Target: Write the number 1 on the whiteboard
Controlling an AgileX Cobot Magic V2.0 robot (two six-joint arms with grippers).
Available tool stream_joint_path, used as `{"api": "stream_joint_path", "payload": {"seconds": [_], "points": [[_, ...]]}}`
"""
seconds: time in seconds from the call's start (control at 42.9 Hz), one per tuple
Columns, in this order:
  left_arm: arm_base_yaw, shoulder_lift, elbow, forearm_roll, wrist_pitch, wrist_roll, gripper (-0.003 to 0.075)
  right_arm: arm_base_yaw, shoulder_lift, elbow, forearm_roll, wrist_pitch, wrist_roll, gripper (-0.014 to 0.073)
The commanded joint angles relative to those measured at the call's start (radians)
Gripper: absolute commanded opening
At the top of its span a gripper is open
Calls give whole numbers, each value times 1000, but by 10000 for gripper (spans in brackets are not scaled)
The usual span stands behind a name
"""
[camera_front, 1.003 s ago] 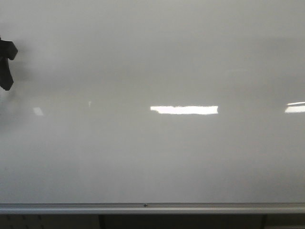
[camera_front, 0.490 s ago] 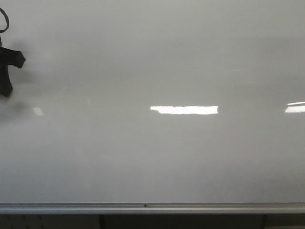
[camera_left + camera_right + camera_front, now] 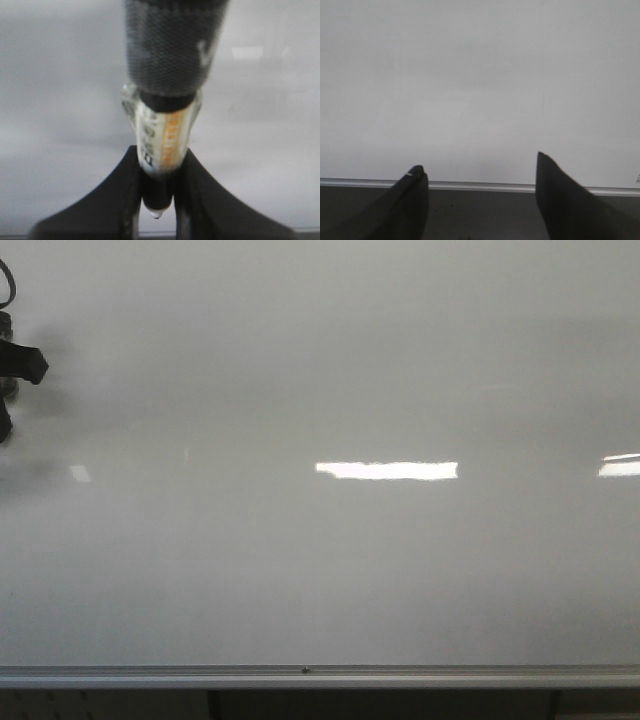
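The whiteboard point(image 3: 330, 390) fills almost the whole front view, with its silver bottom rail point(image 3: 320, 676) along the bottom. No black stroke of the number 1 shows on it. My left gripper point(image 3: 12, 365) is only partly in view at the far left edge, in front of the board. In the left wrist view it point(image 3: 160, 150) is shut on a marker point(image 3: 165, 135) with a white and orange barrel and a dark grey textured end. My right gripper point(image 3: 479, 165) is open and empty, facing the board point(image 3: 480, 75) just above its rail point(image 3: 480, 186); it is outside the front view.
Bright rectangular light reflections point(image 3: 387, 470) lie on the board at the middle and at the right edge. A dark area point(image 3: 380, 705) lies below the rail. A black cable point(image 3: 8, 280) shows at the top left corner.
The left gripper has stayed in about the same place at the left edge of the front view. The cable has come into view above it. The board's surface looks the same.
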Motion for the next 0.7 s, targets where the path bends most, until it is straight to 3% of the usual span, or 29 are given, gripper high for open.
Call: {"api": "stream_joint_path", "payload": {"seconds": [0.0,0.117,0.327,0.56,0.676], "points": [[0,-96,-32,7,43,37,-20,-4,-2,-38,40,-53,-4,492],[-29,-177,-32,3,148,119,-20,0,1,-80,73,14,-32,491],[-144,-328,-32,-7,314,272,-20,40,24,-174,112,212,-195,491],[-293,-414,-32,-144,501,568,-20,140,62,-250,249,336,-426,491],[-386,-419,-32,-239,533,664,-20,215,91,-306,297,413,-545,491]]}}
